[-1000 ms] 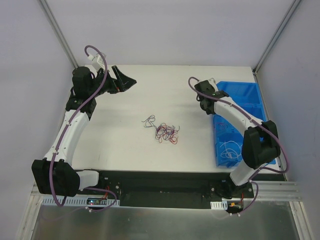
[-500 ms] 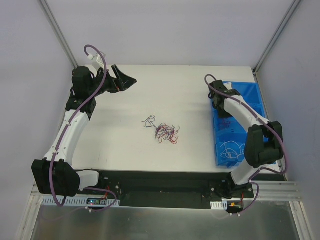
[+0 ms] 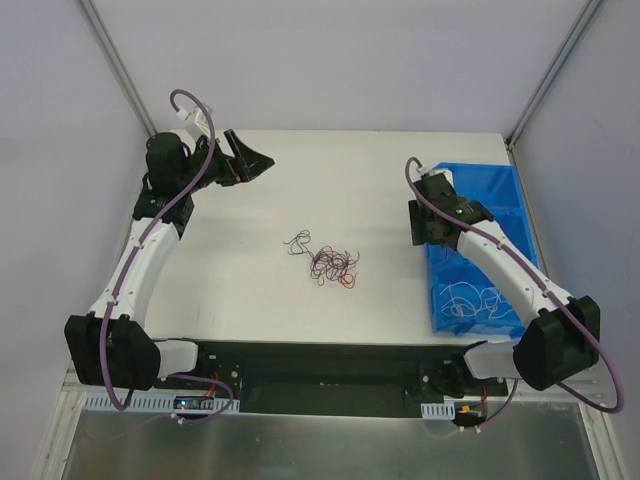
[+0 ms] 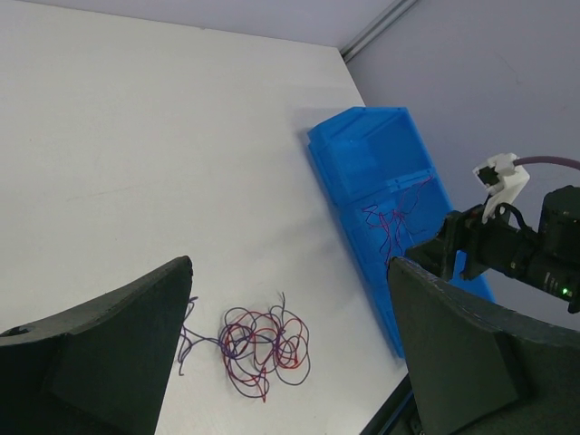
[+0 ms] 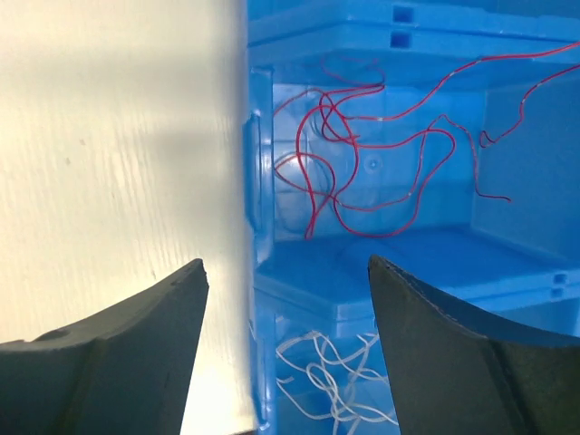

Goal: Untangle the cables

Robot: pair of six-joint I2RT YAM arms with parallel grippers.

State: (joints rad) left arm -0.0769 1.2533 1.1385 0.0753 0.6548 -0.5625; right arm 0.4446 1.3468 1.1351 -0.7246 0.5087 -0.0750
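At the right claw point(image 5: 285, 272): gapes wide, grips nothing, hangs over the blue bin's point(image 5: 258, 227) left wall, with red strands point(image 5: 362, 154) loose in one compartment and white strands point(image 5: 331, 381) cut off below. At the left claw point(image 4: 290, 267): equally wide, empty. On the table point(image 3: 250, 200): cables point(image 3: 330, 265) clumped, long axis slanting far-left to near-right, single strands hard to separate.

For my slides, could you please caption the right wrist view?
Open right gripper facing bin: red cables in one compartment, white cables in another.

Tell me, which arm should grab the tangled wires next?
Probably right: the right pincer, open, hangs by the blue bin, closer to the wire clump. The left pincer, open too, is farther away.
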